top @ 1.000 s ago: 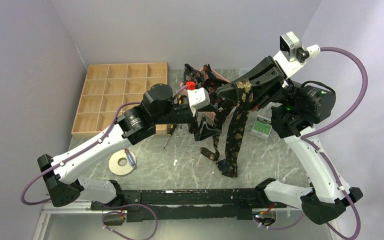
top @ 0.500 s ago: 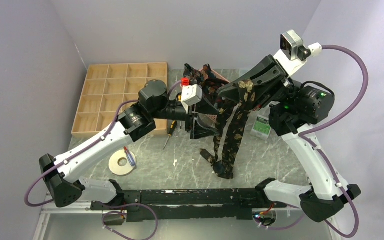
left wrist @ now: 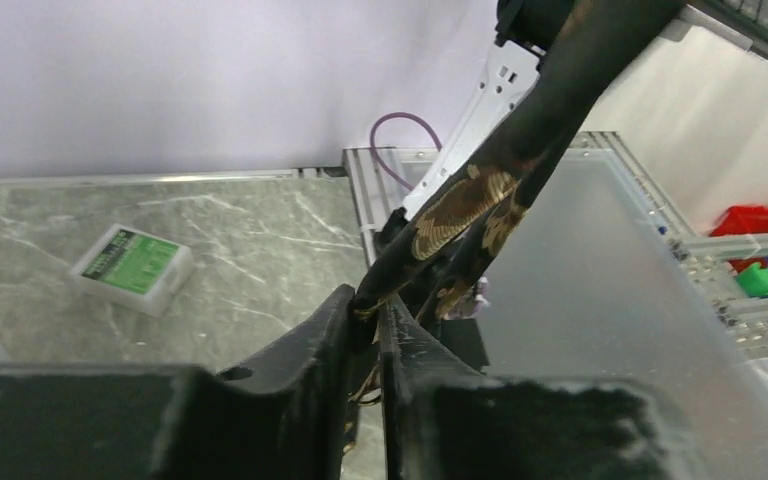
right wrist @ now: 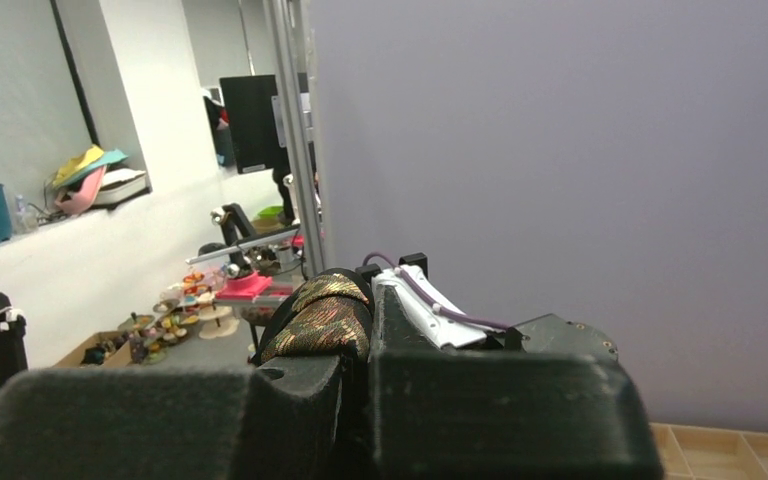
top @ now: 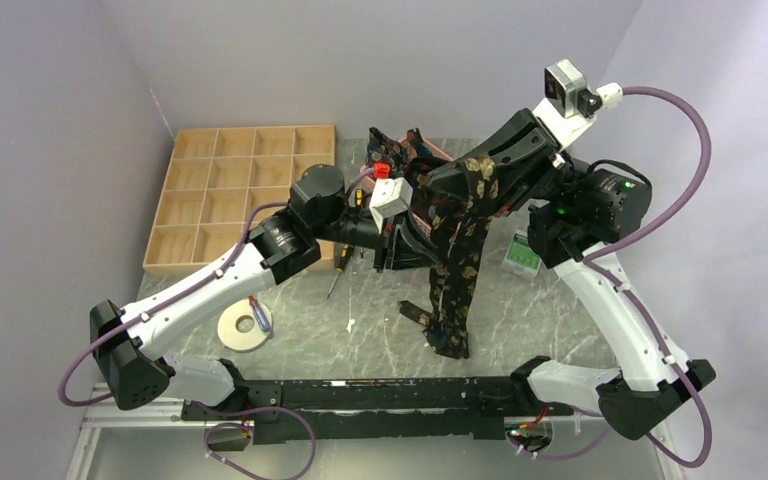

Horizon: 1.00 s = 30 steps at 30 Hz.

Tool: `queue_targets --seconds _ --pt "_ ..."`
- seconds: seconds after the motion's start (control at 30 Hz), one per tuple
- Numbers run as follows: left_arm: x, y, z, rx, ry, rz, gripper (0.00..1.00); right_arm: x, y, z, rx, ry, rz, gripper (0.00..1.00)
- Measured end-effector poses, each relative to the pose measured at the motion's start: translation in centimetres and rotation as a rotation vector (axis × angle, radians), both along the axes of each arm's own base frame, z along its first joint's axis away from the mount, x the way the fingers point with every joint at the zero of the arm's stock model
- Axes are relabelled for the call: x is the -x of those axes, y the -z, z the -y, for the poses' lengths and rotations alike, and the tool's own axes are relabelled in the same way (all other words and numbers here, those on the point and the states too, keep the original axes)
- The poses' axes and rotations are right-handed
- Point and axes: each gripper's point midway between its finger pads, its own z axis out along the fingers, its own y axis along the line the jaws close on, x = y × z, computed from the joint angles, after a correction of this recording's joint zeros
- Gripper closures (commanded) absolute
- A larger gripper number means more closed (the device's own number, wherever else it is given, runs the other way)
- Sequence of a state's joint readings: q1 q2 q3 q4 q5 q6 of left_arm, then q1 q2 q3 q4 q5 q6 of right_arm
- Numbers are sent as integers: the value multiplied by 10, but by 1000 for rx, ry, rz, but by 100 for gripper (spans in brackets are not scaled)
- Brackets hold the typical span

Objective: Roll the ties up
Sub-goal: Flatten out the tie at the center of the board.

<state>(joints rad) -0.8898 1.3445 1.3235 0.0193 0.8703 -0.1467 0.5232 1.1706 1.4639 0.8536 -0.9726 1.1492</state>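
1. Tape roll (top: 245, 325): lies flat on the marble worktop (top: 380, 320), near the left arm's base. It is not part of the task.
2. Hanging tie (top: 457, 275): black with a gold pattern. It is draped from above in two lengths, and its lower end touches the worktop in front of the arms.
3. Left hand (left wrist: 367, 305): fingers are pressed together on the hanging tie partway down its length.
4. Right hand (right wrist: 360, 290): raised above the worktop and clamped on the tie's upper fold, so it carries the weight.
5. Step in hand, as judged: getting the tie straight before rolling.
   - The upper clamp should let go as the left hand takes the tie.
   - The lower pinch should close and hold the fabric firmly.
   - Both lengths should then lie flat on bare worktop, wide of the tape roll and the green-labelled box (top: 523, 255).
   - Too hard a pull risks dragging the tie out of the left hand.
6. Wooden divider tray (top: 175, 195): at the far left, a grid of compartments. No tie shows in any visible compartment, and the left arm hides its near right corner.
7. Heap of ties (top: 400, 150): at the far edge, tangled. Pinkish material edges it, but I cannot tell whether that is a container.
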Motion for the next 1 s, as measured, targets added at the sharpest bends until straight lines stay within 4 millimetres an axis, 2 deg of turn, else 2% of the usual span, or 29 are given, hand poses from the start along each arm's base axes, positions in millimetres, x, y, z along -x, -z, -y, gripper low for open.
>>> queue_targets --seconds 0.03,0.13,0.23,0.33,0.37,0.43,0.53,0.7,0.8,0.87,0.97,1.0 --pt "2 1 1 -1 5 2 96 -2 2 -1 1 1 -5 100" --pt "6 5 3 -10 12 -3 97 -9 11 -5 14 2 -31 100" --pt "1 10 4 -31 -34 -8 97 -19 25 -10 45 27 -65 58" --pt "-21 14 -4 -62 -193 3 97 -34 47 -14 101 102 -129 9" --pt "-28 14 -9 -67 -252 14 97 -39 55 -14 118 133 -150 2" --pt "-46 10 -28 -77 -406 43 97 -46 77 -12 159 206 -183 0" --pt "-71 -11 -65 -60 -649 108 97 -57 101 -7 194 315 -227 0" --pt "-97 -60 -141 -4 -1021 207 97 -102 150 6 256 575 -386 0" --pt "-104 -89 -182 44 -1199 265 97 -132 201 17 344 739 -529 0" --pt "-106 -104 -203 66 -1287 294 97 -144 243 29 412 840 -622 0" --pt "-109 -123 -226 88 -1389 348 97 -141 306 49 519 944 -727 0" --pt "-110 -130 -232 95 -1418 365 97 -137 321 53 548 957 -746 0"
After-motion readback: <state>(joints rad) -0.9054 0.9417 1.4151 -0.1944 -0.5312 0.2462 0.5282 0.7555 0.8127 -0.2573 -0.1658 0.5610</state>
